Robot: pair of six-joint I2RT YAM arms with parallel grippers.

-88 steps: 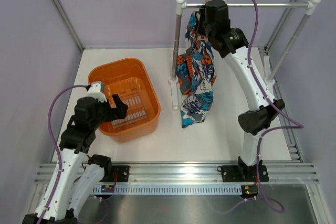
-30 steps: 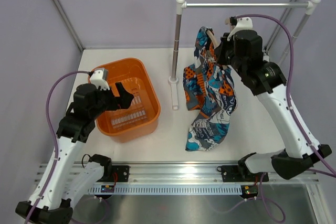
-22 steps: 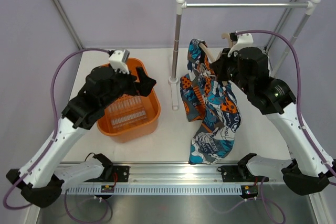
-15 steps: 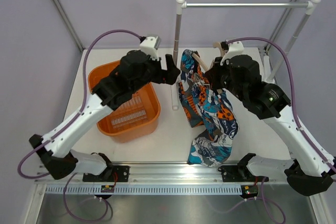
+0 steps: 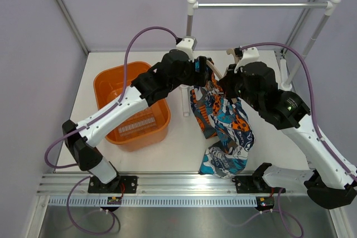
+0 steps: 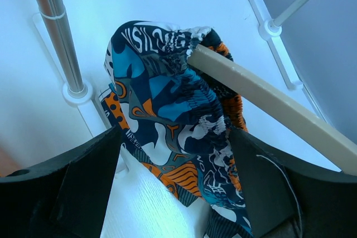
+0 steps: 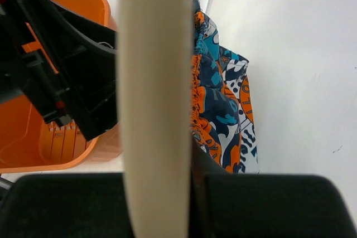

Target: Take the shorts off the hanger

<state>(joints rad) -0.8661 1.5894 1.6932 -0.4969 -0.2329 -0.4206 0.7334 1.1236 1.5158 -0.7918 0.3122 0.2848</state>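
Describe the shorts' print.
The shorts show blue, teal, orange, white and black patches; clearest in left wrist view.

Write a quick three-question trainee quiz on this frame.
1. True or false: the shorts hang on the hanger.
2. Fill in: the left tool is ___, straddling the shorts.
3. Which holds the hanger? A. left tool B. right tool C. neither

Key: 1 true; 2 open; 3 B.
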